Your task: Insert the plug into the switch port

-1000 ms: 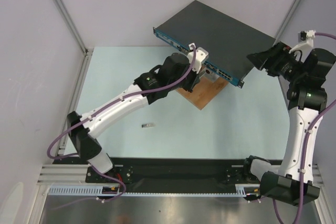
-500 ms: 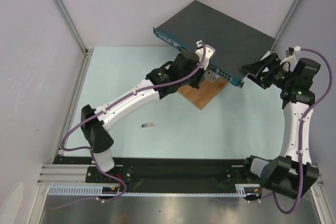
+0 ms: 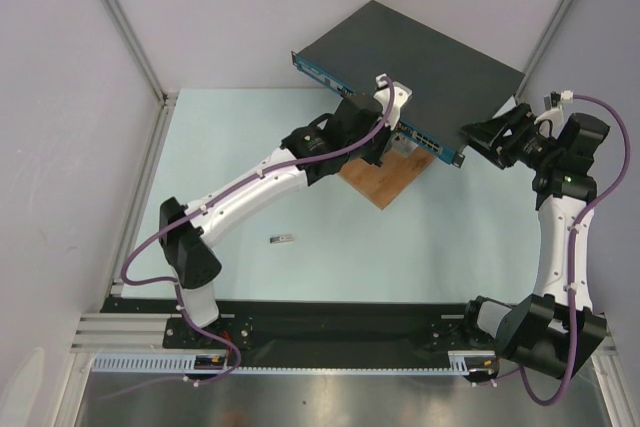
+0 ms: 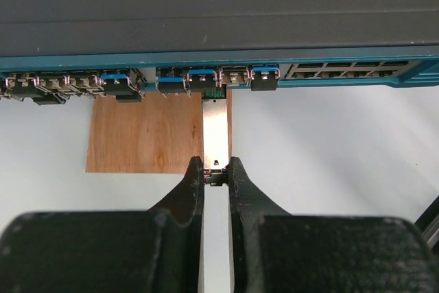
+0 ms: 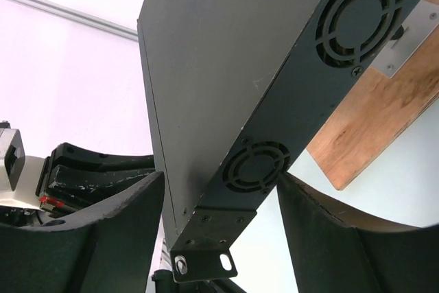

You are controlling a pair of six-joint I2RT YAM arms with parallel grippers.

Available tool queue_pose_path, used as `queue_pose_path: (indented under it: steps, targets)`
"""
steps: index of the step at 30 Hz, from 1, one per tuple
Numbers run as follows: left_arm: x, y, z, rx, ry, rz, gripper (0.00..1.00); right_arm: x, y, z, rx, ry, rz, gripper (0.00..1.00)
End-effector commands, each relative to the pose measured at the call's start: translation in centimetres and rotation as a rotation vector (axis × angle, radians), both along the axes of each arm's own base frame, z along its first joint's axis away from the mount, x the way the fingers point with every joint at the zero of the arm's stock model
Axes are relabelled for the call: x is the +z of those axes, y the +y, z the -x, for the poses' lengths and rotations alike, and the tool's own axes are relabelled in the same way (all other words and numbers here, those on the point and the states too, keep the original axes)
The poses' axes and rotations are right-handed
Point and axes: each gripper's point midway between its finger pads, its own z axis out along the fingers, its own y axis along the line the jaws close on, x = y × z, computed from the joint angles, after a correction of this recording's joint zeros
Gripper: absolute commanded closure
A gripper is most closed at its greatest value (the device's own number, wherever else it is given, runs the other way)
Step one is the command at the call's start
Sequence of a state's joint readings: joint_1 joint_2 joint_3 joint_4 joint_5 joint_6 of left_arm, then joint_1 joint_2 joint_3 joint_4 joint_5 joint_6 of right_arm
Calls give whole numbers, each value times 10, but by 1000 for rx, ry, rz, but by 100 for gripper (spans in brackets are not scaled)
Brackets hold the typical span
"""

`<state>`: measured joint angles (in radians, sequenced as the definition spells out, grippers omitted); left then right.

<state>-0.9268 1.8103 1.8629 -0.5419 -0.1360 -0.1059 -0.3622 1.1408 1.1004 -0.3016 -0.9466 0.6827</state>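
Your left hand (image 4: 216,169) is pressed together on the back end of the plug (image 4: 216,128), a slim silver metal module held edge-on. The plug's far end sits at the mouth of a port in the blue front face of the switch (image 4: 219,5). Blue-latched modules fill the ports on either side.

The switch lies by the far edge of the counter (image 3: 230,147), towards its right side, held up above a wooden board (image 4: 147,135). Your right hand (image 5: 221,197) straddles the switch's fan-grille side at the mounting ear, fingers wide. Whether they clamp the casing cannot be told from here.

The main risk is alignment. A plug that goes in slightly tilted could catch a neighbouring latch or the port rim and twist in so narrow a pinch. A hard push could also slide the switch if it is not braced.

No brand, label or writing is legible.
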Motion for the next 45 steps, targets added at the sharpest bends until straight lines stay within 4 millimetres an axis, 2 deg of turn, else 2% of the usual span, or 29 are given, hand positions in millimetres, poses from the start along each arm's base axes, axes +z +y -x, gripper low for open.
queue_pose_path:
  steps: [1, 6, 13, 19, 24, 25, 32, 45]
  targets:
    - [28, 2, -15, 45, -36, 73, 100, 10, 10, -2, 54, -46, -9, 29]
    - [37, 6, -13, 28, -34, 104, 99, 8, 13, -2, 64, -42, -12, 37]
    - [64, 3, 0, -27, -52, 192, 100, 6, 14, -3, 68, -44, -8, 38]
    - [69, 4, -1, -20, -60, 202, 100, 6, 15, -3, 72, -44, -11, 38]
    - [63, 5, -8, 9, -65, 181, 100, 8, 15, -3, 75, -48, -12, 38]
    - [57, 4, -10, 17, -58, 167, 100, 8, 15, -3, 73, -48, -11, 38]
    - [44, 14, -25, 96, -34, 148, 100, 10, 15, -2, 75, -52, -10, 38]
    - [30, 19, -29, 92, 19, 153, 100, 9, 15, -3, 79, -52, -11, 42]
